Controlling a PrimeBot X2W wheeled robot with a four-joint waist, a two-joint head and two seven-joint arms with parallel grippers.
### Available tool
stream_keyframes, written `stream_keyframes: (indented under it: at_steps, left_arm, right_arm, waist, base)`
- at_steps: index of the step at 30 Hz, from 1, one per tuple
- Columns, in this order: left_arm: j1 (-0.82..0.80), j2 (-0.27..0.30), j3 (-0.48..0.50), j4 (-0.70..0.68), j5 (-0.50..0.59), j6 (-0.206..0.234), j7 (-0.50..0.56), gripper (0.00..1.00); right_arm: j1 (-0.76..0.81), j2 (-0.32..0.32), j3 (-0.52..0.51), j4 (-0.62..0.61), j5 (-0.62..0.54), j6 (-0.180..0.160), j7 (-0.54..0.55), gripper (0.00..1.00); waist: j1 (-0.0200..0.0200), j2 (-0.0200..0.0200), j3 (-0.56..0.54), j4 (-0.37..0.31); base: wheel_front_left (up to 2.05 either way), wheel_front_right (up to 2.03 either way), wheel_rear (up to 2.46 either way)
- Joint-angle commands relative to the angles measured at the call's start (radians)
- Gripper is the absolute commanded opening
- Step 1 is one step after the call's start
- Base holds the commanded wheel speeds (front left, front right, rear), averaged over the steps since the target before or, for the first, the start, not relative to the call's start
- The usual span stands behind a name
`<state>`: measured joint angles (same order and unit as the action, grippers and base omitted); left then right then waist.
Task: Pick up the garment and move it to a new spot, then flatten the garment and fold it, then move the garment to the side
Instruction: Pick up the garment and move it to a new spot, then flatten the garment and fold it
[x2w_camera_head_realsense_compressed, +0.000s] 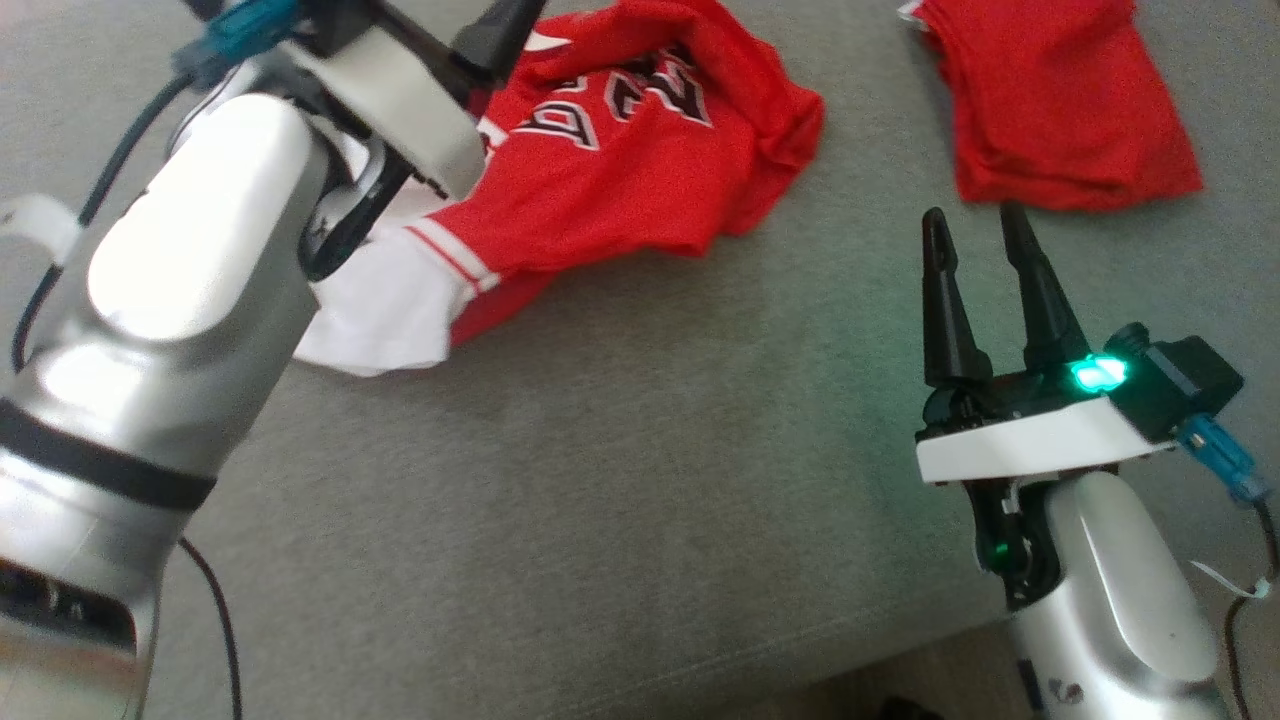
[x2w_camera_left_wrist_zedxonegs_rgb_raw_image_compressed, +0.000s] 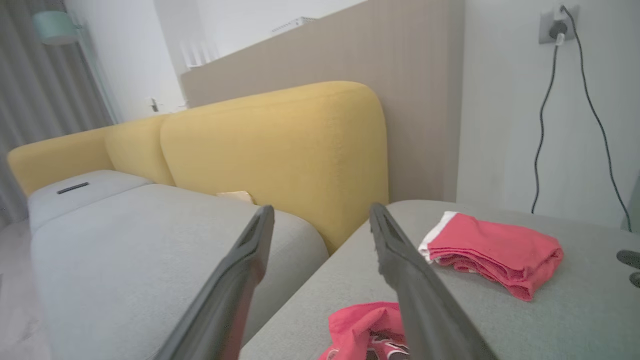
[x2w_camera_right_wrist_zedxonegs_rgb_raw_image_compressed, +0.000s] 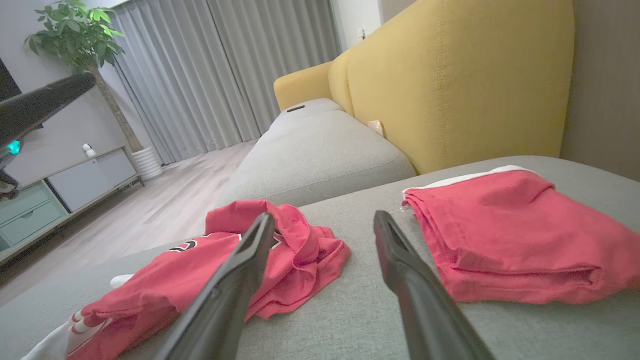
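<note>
The garment (x2w_camera_head_realsense_compressed: 620, 170) is a red jersey with black lettering and a white sleeve. It lies crumpled on the grey cushion (x2w_camera_head_realsense_compressed: 640, 470), left of centre. My left gripper (x2w_camera_left_wrist_zedxonegs_rgb_raw_image_compressed: 321, 210) hangs open above its far-left part with nothing between its fingers. A bit of the jersey (x2w_camera_left_wrist_zedxonegs_rgb_raw_image_compressed: 360, 325) shows below the fingers. One dark left finger (x2w_camera_head_realsense_compressed: 495, 40) crosses the jersey's top edge. My right gripper (x2w_camera_head_realsense_compressed: 973, 215) stands open and empty to the right of the jersey, apart from it. In the right wrist view the jersey (x2w_camera_right_wrist_zedxonegs_rgb_raw_image_compressed: 200, 270) lies just beyond my right gripper (x2w_camera_right_wrist_zedxonegs_rgb_raw_image_compressed: 324, 216).
A folded red garment (x2w_camera_head_realsense_compressed: 1060, 110) lies at the cushion's far right corner. A yellow sofa back (x2w_camera_left_wrist_zedxonegs_rgb_raw_image_compressed: 280, 150) and a second grey seat (x2w_camera_left_wrist_zedxonegs_rgb_raw_image_compressed: 125, 240) lie beyond a gap. A cable (x2w_camera_left_wrist_zedxonegs_rgb_raw_image_compressed: 545, 125) hangs on the wall. The cushion's front edge (x2w_camera_head_realsense_compressed: 760, 660) runs near my right arm.
</note>
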<state>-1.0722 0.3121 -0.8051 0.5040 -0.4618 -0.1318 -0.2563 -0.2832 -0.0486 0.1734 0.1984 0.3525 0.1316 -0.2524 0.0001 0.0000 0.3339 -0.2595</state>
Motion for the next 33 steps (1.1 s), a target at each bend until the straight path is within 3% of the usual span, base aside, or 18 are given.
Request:
stream_keyframes:
  at_steps: [1, 9, 13, 24, 33]
  left_arm:
    - [-0.008, 0.037, 0.066, -0.044, -0.009, 0.005, -0.005, 1.0]
    - [0.264, 0.065, 0.282, -0.195, 0.017, 0.05, -0.005, 1.0]
    - [0.426, 0.043, 0.384, -0.277, 0.038, 0.076, -0.005, 1.0]
    - [0.823, -0.129, 0.579, -0.436, 0.146, 0.066, -0.005, 1.0]
    - [0.925, -0.23, 0.661, -0.459, 0.205, 0.021, -0.005, 1.0]
  right_arm:
    - [-0.026, -0.002, 0.011, -0.026, -0.015, -0.001, -0.009, 1.0]
    - [0.006, -0.002, -0.034, 0.007, -0.093, -0.001, -0.009, 1.0]
    - [0.034, -0.002, -0.058, 0.018, -0.116, -0.001, -0.009, 1.0]
    - [0.147, -0.002, -0.091, -0.004, -0.111, -0.001, -0.009, 1.0]
    - [0.17, -0.002, -0.103, 0.028, -0.136, -0.001, -0.009, 1.0]
  waist:
    - [-0.0001, 0.0, -0.029, 0.047]
    - [-0.0001, 0.0, -0.116, 0.193]
    - [-0.0001, 0.0, -0.155, 0.244]
    - [-0.0001, 0.0, -0.231, 0.322]
    - [-0.0001, 0.0, -0.235, 0.338]
  base:
    - [0.0, 0.0, 0.0]
    - [0.0, 0.0, 0.0]
    - [0.0, 0.0, 0.0]
    - [0.0, 0.0, 0.0]
    - [0.0, 0.0, 0.0]
